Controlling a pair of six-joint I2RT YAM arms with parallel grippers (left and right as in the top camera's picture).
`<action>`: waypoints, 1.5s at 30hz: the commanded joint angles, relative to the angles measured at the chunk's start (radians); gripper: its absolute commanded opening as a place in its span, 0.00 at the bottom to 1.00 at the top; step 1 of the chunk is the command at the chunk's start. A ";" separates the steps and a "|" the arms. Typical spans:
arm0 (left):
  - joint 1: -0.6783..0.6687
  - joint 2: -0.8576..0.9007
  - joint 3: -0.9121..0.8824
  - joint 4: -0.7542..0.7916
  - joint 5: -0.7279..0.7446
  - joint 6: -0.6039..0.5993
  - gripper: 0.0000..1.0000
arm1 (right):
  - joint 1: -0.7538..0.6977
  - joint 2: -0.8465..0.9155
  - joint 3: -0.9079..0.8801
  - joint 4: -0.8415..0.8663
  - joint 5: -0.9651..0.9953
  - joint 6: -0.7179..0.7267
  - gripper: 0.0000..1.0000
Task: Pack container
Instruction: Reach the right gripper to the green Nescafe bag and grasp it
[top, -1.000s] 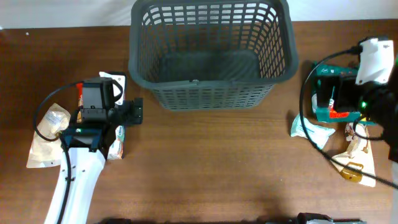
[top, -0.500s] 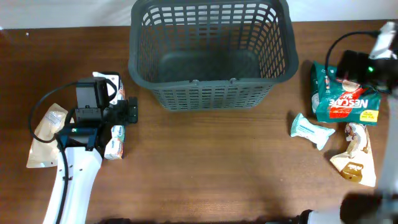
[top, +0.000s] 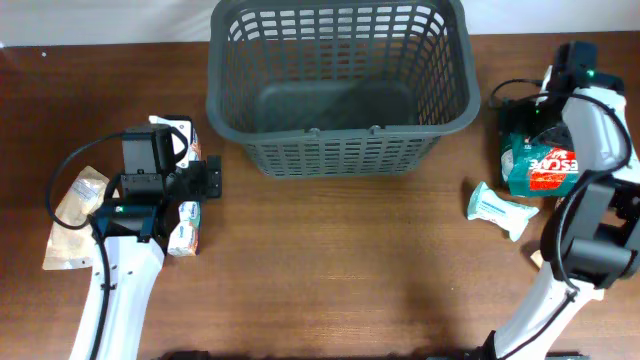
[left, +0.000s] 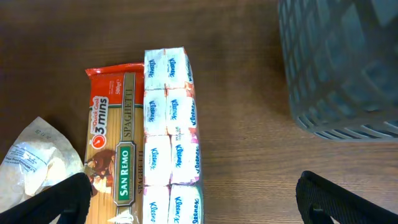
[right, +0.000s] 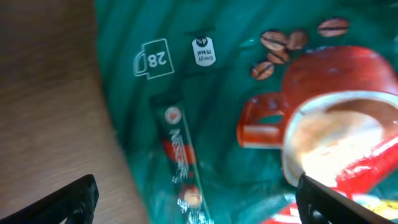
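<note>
The dark grey slotted basket (top: 340, 140) stands at the back middle, nothing showing inside it; its corner shows in the left wrist view (left: 342, 68). My left gripper (top: 198, 183) is open and hovers over a Kleenex tissue pack (left: 171, 143) lying beside a San Remo spaghetti packet (left: 115, 162). In the left wrist view its fingers (left: 196, 205) straddle the pack without touching it. My right gripper (top: 520, 115) is open, close above a green Nescafe bag (top: 545, 165). The bag fills the right wrist view (right: 249, 112), between the fingers (right: 199, 202).
A clear bag of pale food on a brown pouch (top: 75, 210) lies left of the spaghetti and shows in the left wrist view (left: 31, 165). A small pale blue tissue packet (top: 500, 208) lies in front of the Nescafe bag. The right arm stands along the right edge.
The right arm has swung back and now stands along the right edge, its gripper over the far end of the Nescafe bag. The left gripper shifted slightly left, then held still.
</note>
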 joint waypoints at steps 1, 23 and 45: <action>0.003 0.002 0.025 0.002 0.001 0.019 0.99 | 0.006 0.043 0.006 0.008 0.080 -0.043 0.99; 0.003 0.002 0.025 0.002 0.001 0.019 0.99 | 0.012 0.192 0.002 0.009 0.161 0.023 0.19; 0.003 0.002 0.025 0.002 0.001 0.019 0.99 | 0.025 0.293 0.001 -0.019 0.263 0.079 0.28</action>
